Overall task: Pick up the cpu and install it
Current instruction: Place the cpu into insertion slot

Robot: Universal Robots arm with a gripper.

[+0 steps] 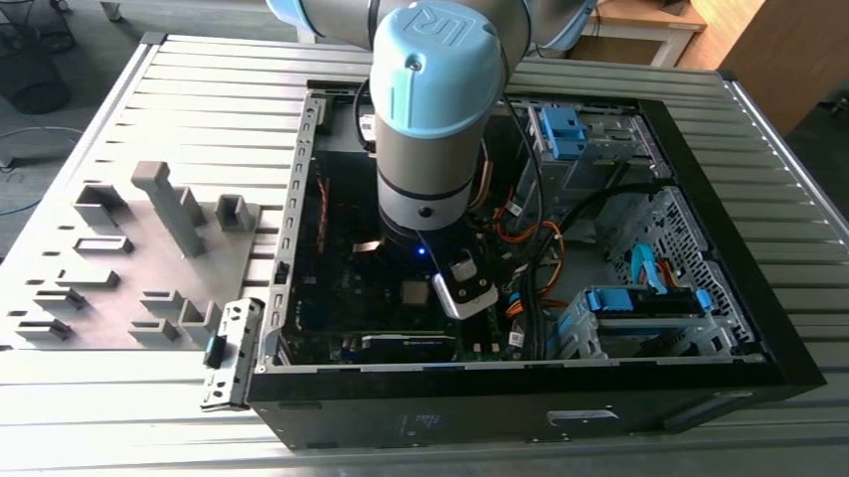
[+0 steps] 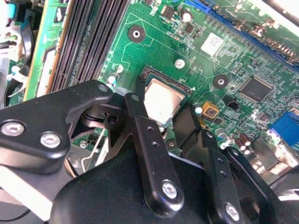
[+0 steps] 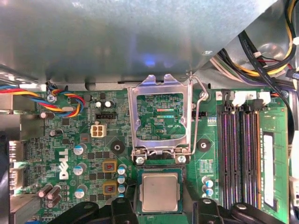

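The cpu is a small square chip with a silver-grey top. It lies flat in the socket of the green motherboard, and the second wrist view shows the cpu there too. My gripper hangs right over it, open, and its black fingers stand on either side of the chip with a small gap on at least one side. In the second wrist view the gripper straddles the chip in the same way. In the exterior view the arm reaches down into the open computer case, the gripper low over the board.
The socket's metal load frame and its wire lever stand flipped open beside the cpu. Black memory slots run along one side. Cable bundles and blue-tabbed drive cages fill the case's right. Grey fixture blocks stand on the table's left.
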